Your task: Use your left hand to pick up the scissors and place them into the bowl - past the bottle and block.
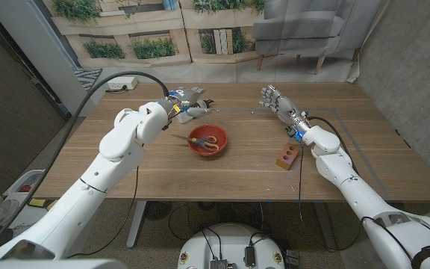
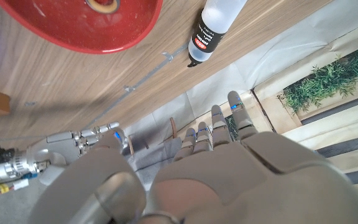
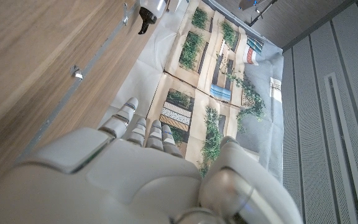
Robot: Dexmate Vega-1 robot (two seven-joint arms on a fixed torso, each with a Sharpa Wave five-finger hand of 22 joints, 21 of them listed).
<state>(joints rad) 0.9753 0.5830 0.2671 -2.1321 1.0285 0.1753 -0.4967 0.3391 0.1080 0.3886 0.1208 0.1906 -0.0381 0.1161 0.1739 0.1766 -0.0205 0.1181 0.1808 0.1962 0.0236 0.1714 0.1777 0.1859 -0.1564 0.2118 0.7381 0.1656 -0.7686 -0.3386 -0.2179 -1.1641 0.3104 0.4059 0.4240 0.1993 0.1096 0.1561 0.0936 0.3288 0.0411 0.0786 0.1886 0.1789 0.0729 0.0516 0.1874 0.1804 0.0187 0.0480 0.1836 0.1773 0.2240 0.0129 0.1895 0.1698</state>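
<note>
Now the scissors [image 1: 210,142] lie in the red bowl [image 1: 198,146], handles toward my right. My left hand [image 1: 189,102] hangs open and empty just behind the bowl, nearer than my right hand [image 1: 275,99], also open.

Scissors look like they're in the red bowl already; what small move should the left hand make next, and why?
Probably move the left hand left and a little farther from the robot, staying by the bottle. The scissors lie inside the red bowl, and the hand sits beyond the bowl by the bottle with its fingers spread on nothing. The placing looks done, so only clearing away seems left.
</note>
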